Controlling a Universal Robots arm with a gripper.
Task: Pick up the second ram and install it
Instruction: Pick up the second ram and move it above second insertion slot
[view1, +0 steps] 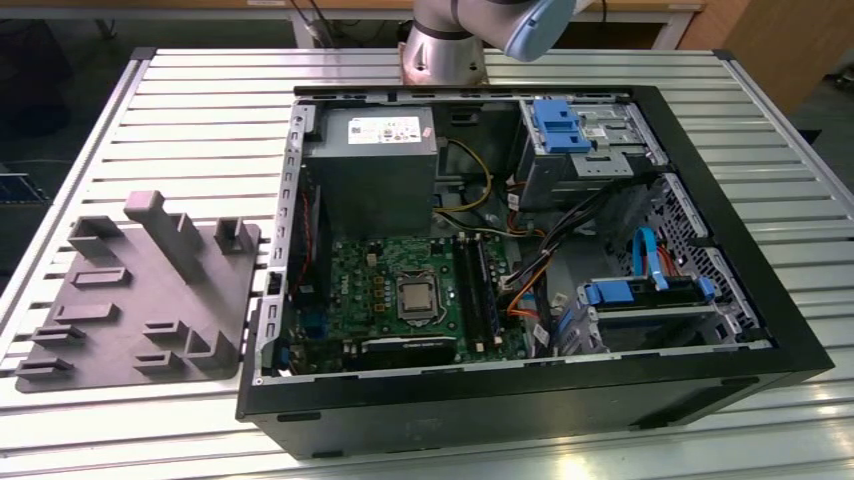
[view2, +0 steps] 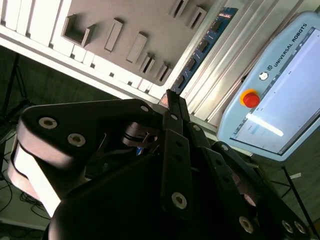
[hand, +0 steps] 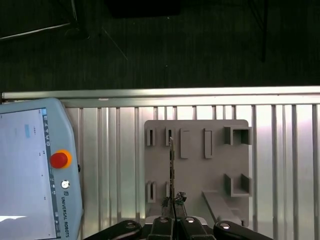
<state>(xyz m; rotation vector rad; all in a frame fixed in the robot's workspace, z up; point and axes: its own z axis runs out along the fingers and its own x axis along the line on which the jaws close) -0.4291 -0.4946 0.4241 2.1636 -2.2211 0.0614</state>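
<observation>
Ram (view2: 202, 47) pinched by one end in narrow-set fingers (view2: 174, 130), held edge-on well above the tray (hand: 200, 165) on the tabletop (view1: 200, 120), clear of its pockets. Judgement: the carry goes best with the stick plumb, grip firm, and its long edge squared to the slots (view1: 475, 280) in the case (view1: 747, 300). Count: two rams, one tray, one case, one pendant (hand: 30, 170); slots too close-set to count.

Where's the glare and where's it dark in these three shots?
Exterior view: glare on the table slats nearest the camera, the computer case interior in shade. Second wrist view: a bright streak reflects off the pendant screen; the hand, gripping the second ram, is a dark mass. First wrist view: the slats shine, the floor beyond is near black.
</observation>
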